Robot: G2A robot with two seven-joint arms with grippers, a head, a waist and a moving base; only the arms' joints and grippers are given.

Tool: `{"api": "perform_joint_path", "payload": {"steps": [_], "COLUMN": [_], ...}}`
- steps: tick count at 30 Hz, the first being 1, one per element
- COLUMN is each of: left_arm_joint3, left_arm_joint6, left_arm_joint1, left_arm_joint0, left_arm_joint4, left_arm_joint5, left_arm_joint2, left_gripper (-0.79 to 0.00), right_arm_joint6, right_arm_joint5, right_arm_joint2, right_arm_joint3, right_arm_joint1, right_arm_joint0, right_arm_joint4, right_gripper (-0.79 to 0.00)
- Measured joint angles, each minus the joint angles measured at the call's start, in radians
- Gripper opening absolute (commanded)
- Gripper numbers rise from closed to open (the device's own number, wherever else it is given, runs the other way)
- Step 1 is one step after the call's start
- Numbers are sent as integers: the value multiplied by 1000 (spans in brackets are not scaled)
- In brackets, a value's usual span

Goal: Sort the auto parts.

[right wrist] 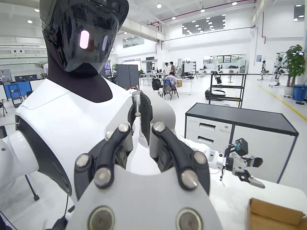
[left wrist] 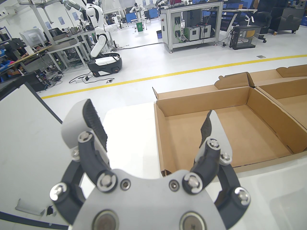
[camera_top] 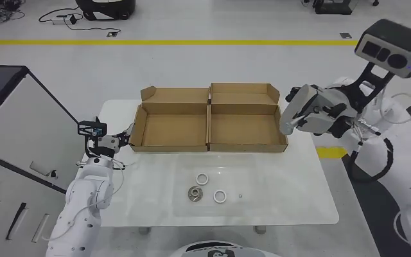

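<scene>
- Top view shows a white rectangular table [camera_top: 308,193] with two open brown cardboard boxes, flaps raised, standing side by side and touching at its far half: the left box [camera_top: 173,128] and the right box [camera_top: 247,128].
- Nearer the robot, in a shallow, see-through tray on the table, lie the loose parts. There are a white plastic ring [camera_top: 202,178], a second white ring [camera_top: 220,196] and a round grey metal flanged part [camera_top: 194,192] just beside both.
- A tiny speck [camera_top: 239,194] lies near the second ring, too small to identify.
- The left gripper [camera_top: 125,136] hangs just beside the outer wall of the left box, over the table's edge.
- In the left wrist view, the left gripper [left wrist: 150,118] is released: its black ribbed pads [left wrist: 94,123] stand wide apart with nothing between them, and the left box [left wrist: 239,132] lies ahead.
- The right gripper [camera_top: 286,125] sits raised just past the outer wall of the right box.
- In the right wrist view, the right gripper [right wrist: 140,101] is clenched on a short silver threaded bolt [right wrist: 137,102], which is pinched upright between the ribbed pads, its end poking past the fingertips.
- Farther off in that view, the left gripper [right wrist: 260,173] hovers above the table, spread apart, near a corner of a cardboard box [right wrist: 275,213].
</scene>
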Motion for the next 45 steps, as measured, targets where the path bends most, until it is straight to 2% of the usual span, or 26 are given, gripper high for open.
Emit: {"api": "perform_joint_path", "payload": {"steps": [8, 19, 23, 36, 40, 45], "left_arm_joint3": [0, 0, 0, 0, 0, 0], "left_arm_joint6": [0, 0, 0, 0, 0, 0], "left_arm_joint1": [0, 0, 0, 0, 0, 0], "left_arm_joint0": [0, 0, 0, 0, 0, 0], "left_arm_joint4": [0, 0, 0, 0, 0, 0], "left_arm_joint5": [0, 0, 0, 0, 0, 0], "left_arm_joint2": [0, 0, 0, 0, 0, 0], "left_gripper": [0, 0, 0, 0, 0, 0], "right_arm_joint6": [-34, 0, 4, 139, 148, 103], "right_arm_joint5": [1, 0, 5, 140, 148, 104], "right_arm_joint2": [15, 48, 48, 78, 85, 72], "right_arm_joint3": [-48, -148, -124, -39, -41, -79], "right_arm_joint1": [-9, -77, -94, -97, -100, -115], "right_arm_joint0": [-36, -94, -104, -116, -130, -143], "right_arm_joint4": [-16, 217, 180, 34, 38, 125], "right_gripper": [-785, -785, -785, -785, -785, -785]}}
